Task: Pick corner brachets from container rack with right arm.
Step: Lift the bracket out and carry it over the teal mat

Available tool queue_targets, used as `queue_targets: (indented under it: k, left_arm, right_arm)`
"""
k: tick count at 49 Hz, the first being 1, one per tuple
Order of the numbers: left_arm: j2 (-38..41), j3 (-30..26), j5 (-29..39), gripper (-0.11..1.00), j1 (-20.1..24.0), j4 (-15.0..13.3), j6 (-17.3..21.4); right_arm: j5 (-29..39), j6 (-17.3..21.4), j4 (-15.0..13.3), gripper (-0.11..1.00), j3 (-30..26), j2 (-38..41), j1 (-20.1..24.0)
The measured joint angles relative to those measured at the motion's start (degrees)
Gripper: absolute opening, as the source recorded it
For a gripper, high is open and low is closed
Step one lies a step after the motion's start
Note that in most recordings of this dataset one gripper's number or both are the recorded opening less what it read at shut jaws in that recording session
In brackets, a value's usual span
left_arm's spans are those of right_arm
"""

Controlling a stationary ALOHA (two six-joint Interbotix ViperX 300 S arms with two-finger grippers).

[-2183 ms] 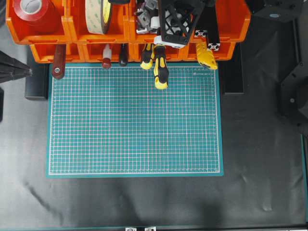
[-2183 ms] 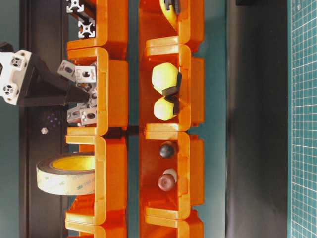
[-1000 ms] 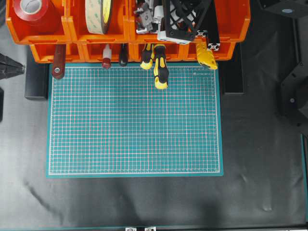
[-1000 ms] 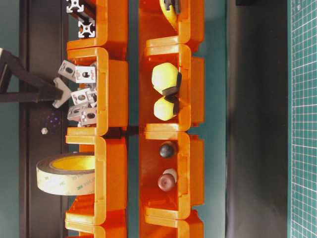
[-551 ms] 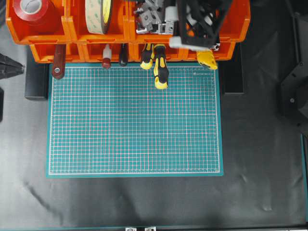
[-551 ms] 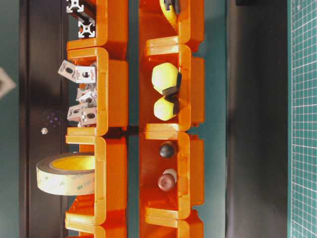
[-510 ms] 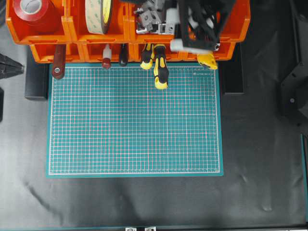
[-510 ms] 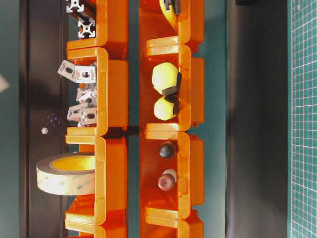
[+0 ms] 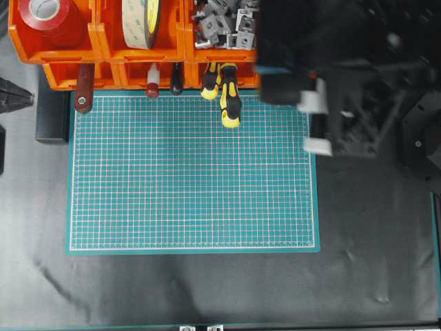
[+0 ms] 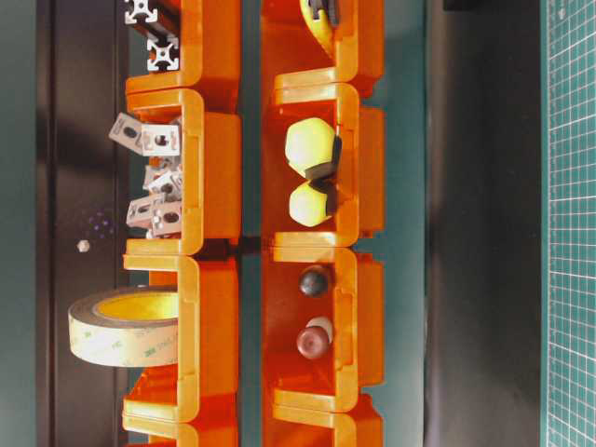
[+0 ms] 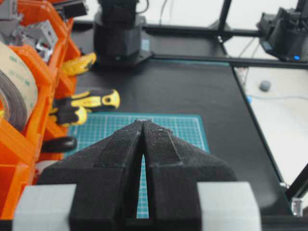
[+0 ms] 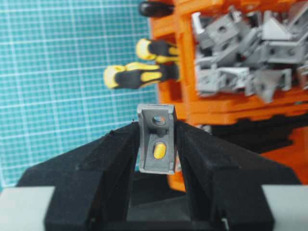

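Right hand point(image 12: 156, 144) with its two black fingers clamped on the side faces of a single corner brachet point(image 12: 156, 138), seen from the right wrist camera; the piece stands upright between the fingertips, its long axis running from 6 to 12 o'clock, one round hole above and one slotted hole below. The remaining corner brachets point(image 12: 250, 53) lie heaped in an upper bin of the container rack point(image 12: 219, 103), at about 1 to 2 o'clock from the held piece and clear of it. In the overhead view the right arm point(image 9: 331, 69) appears as a blurred dark mass over the right end of the rack and the right edge of the green cutting mat point(image 9: 193, 172), with the bracket bin point(image 9: 224, 27) at roughly 10 o'clock from it. The mat spreads toward 9 o'clock from the held piece in the wrist view and is probably the nearest open ground for a set-down. Left hand point(image 11: 143, 127), fingers pressed together on nothing, points over the black surface point(image 11: 192, 91) near the mat's far corner, taking no part.
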Motion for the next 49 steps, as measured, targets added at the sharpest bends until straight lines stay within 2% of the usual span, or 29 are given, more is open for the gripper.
queue_targets:
  k: [7,14,27,33,38,49]
  left_arm:
    - [-0.18,0.00,0.35,0.00,-0.09,0.00,0.00]
    - [-0.18,0.00,0.35,0.00,-0.35,0.00,0.00]
    - [-0.44,0.00,0.35,0.00,-0.62,0.00,0.00]
    - [-0.44,0.00,0.35,0.00,-1.32,0.00,0.00]
    - [-0.44,0.00,0.35,0.00,-2.20,0.00,0.09]
    - [-0.44,0.00,0.35,0.00,-2.37,0.00,0.18]
  right_arm:
    - [-7.03,4.66,-0.09,0.24,8.53,-5.01,4.22]
    - [-16.70,11.34,0.00,0.24,18.54,-9.76,8.44]
    - [-34.28,21.01,-0.09,0.24,34.98,-10.99,12.30]
    - [-41.57,23.47,-0.18,0.24,40.43,-10.11,12.66]
    - [-45.70,23.99,-0.26,0.24,43.24,-8.88,12.66]
    - [-48.78,24.08,-0.26,0.24,45.53,-4.22,10.72]
